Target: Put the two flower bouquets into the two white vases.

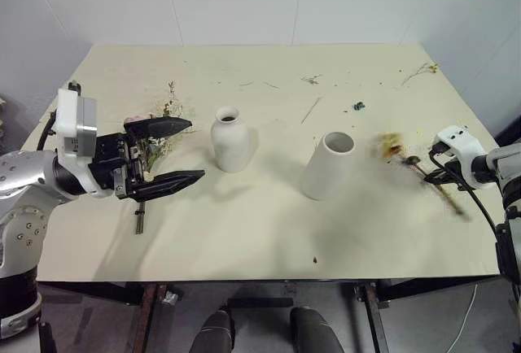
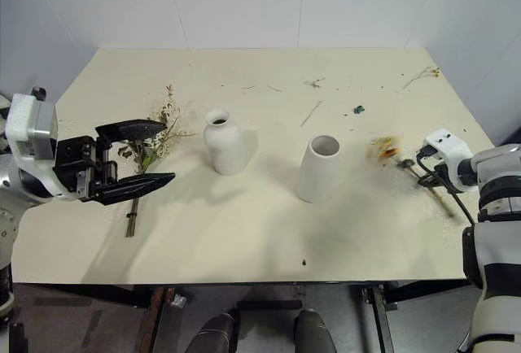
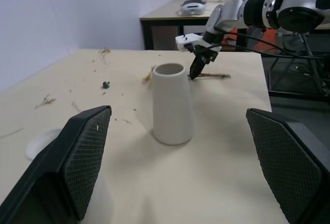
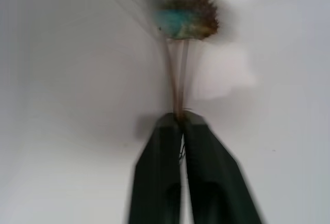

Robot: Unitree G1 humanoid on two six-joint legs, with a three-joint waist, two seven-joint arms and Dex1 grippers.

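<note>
Right jaws pinch the thin-stemmed bouquet [image 4: 180, 53] by its stems

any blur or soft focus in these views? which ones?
Right wrist view: the thin-stemmed bouquet beyond the shut right claw is smeared and soft. Left eye view: the same bouquet at the right claw is streaked; both vases are crisp. Left wrist view: the cylinder vase is sharp, the left claw's near fingers too.

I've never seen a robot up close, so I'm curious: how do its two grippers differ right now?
The left gripper is wide open and holds nothing, hovering above the table; the right gripper is shut on the yellow bouquet's thin stems. The left points sideways toward the bottle-shaped vase; the right angles down at the table. Both have two black fingers.
</note>
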